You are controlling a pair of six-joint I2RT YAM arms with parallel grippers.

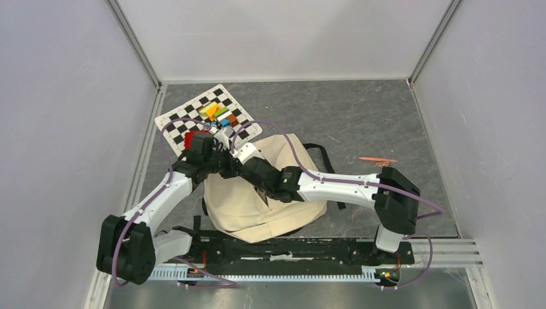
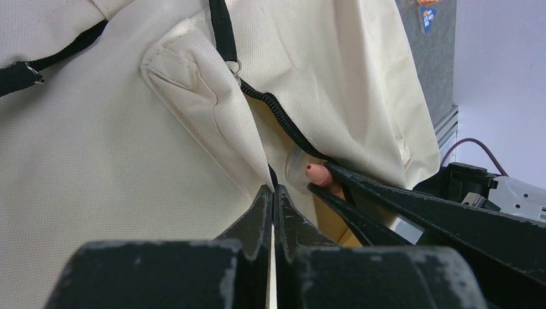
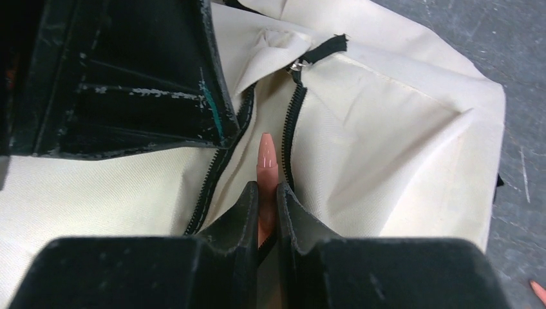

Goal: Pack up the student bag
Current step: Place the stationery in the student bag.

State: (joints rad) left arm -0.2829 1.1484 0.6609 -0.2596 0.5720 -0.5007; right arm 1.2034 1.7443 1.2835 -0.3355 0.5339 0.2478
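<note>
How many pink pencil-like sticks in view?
2. One pink stick in the right gripper at the student bag zipper; a second stick on the table right of it. More may be hidden inside.

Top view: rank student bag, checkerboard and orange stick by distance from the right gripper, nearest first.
From the right gripper, shut on a pink stick:
1. student bag, directly beneath it.
2. checkerboard, just beyond the bag, far left.
3. orange stick, lying well off to the right.

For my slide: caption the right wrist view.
Right gripper holds a pink pencil at the cream bag's open zipper.
</note>
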